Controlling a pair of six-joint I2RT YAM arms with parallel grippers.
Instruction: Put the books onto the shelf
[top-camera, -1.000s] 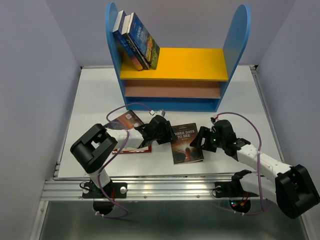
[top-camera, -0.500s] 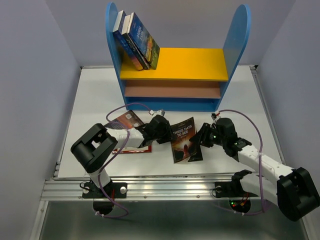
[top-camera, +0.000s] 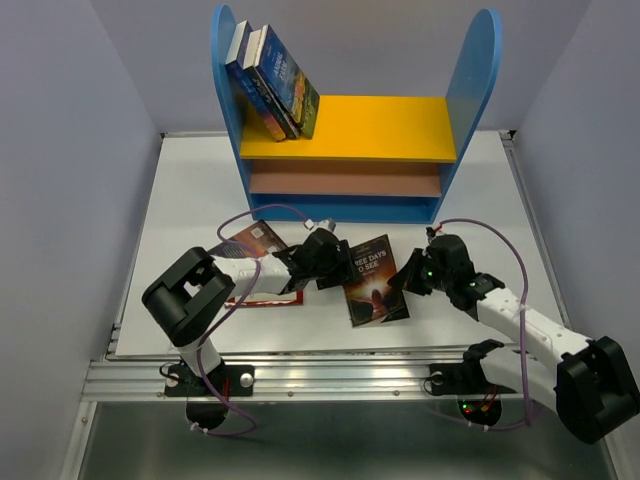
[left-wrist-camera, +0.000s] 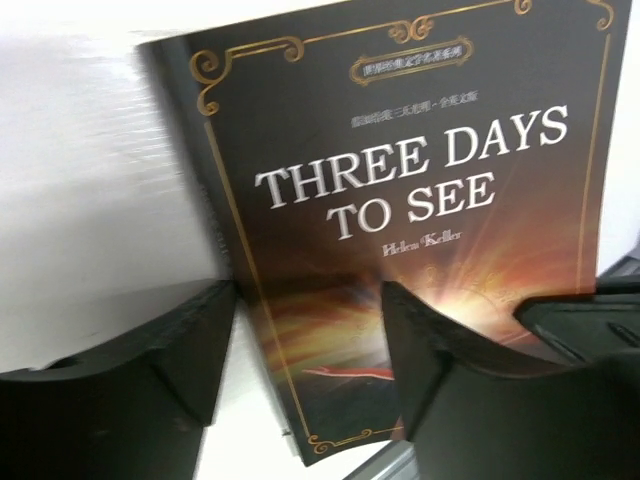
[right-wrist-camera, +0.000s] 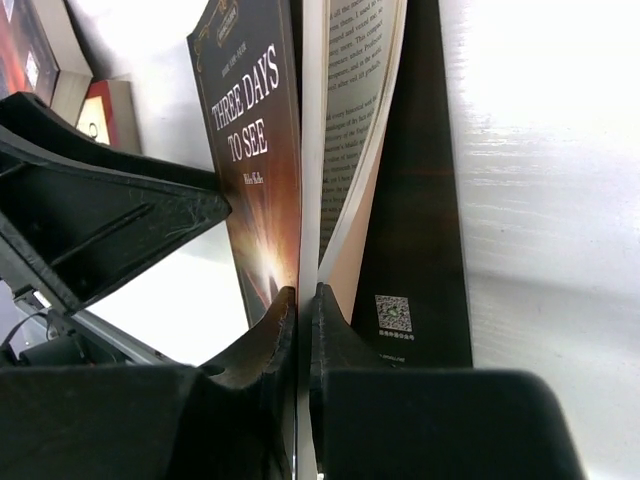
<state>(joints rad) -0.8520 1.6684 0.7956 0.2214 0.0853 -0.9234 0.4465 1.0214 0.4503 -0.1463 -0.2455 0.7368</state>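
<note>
Right fingers (right-wrist-camera: 262, 345) pinch "THREE DAYS TO SEE" (left-wrist-camera: 420, 190) by its cover — Helen Keller; left fingers (left-wrist-camera: 170, 350) spread wide.

Dark paperback (top-camera: 375, 282), cover lifted off its pages, lies before shelf (top-camera: 385, 125) holding leaning books (top-camera: 275, 85).

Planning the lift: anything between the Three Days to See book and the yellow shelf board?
Nothing visible blocks Three Days to See; the yellow board is open, shelved books leaning only at its left end.
</note>
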